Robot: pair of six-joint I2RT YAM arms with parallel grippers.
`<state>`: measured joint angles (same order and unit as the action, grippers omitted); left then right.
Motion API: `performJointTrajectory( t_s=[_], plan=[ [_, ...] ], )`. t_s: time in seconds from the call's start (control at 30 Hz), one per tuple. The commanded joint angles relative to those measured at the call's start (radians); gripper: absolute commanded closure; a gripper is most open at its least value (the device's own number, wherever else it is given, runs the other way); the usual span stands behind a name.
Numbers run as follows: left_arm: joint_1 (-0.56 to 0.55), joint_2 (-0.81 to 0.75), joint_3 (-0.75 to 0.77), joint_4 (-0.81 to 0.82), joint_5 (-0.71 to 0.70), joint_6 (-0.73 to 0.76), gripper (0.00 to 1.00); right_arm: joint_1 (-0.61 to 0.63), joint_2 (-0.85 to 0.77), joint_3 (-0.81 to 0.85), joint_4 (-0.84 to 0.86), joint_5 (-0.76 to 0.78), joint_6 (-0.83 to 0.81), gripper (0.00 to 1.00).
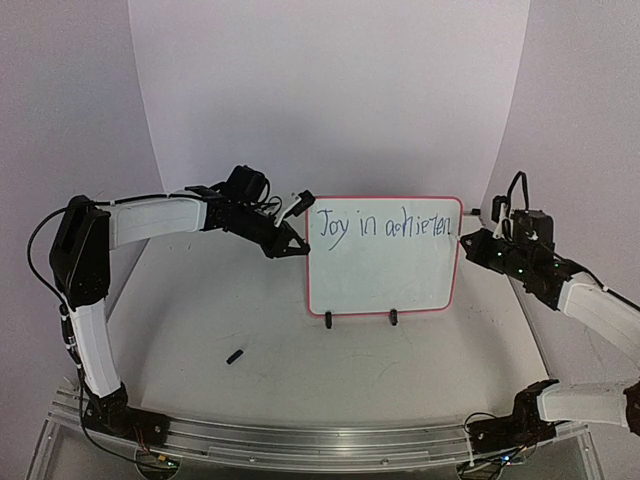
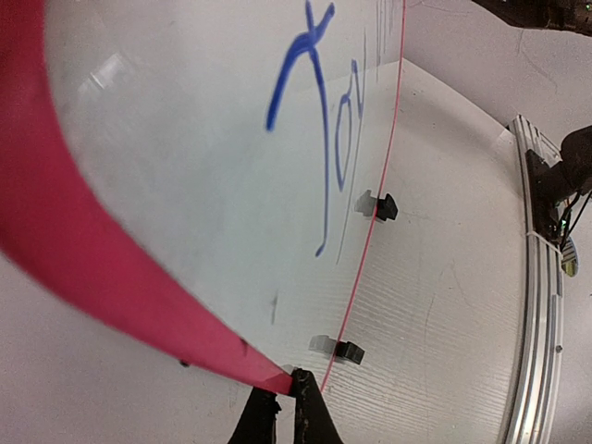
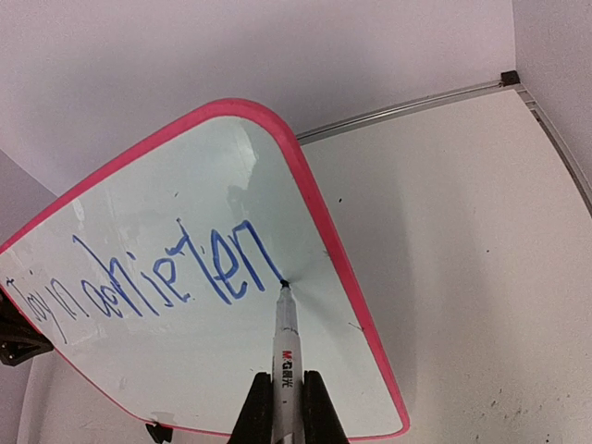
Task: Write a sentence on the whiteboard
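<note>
Marker tip touches the whiteboard just past the end of the sentence, right claw clamped on its barrel. Left claw pinches the left rim, board upright mid desk; free room lies below the line, I'd judge.

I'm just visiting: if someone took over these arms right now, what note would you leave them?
Left gripper: shut on the whiteboard at its left edge.
Right gripper: shut on a marker, tip touching the board after the last letter.
The whiteboard stands upright on its feet.
Done: a blue sentence, roughly "Joy in achieven".
Left: finish the sentence if more words are due, then lift the marker.
</note>
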<state>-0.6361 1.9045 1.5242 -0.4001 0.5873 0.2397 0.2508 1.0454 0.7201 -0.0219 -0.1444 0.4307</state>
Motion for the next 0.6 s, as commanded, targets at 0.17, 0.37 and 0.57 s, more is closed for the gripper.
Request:
performJointTrajectory(
  t_s=[0.17, 0.37, 0.57],
  plan=[
    [-0.028, 0.028, -0.009, -0.135, -0.065, 0.076, 1.00, -0.004, 0.006, 0.043, 0.003, 0.011, -0.006, 1.00],
    [-0.030, 0.027, -0.009, -0.135, -0.066, 0.075, 1.00, -0.004, 0.018, 0.080, 0.036, 0.020, -0.005, 1.00],
    [-0.031, 0.027, -0.009, -0.136, -0.069, 0.077, 1.00, -0.004, 0.021, 0.084, 0.058, 0.042, 0.000, 1.00]
  ],
)
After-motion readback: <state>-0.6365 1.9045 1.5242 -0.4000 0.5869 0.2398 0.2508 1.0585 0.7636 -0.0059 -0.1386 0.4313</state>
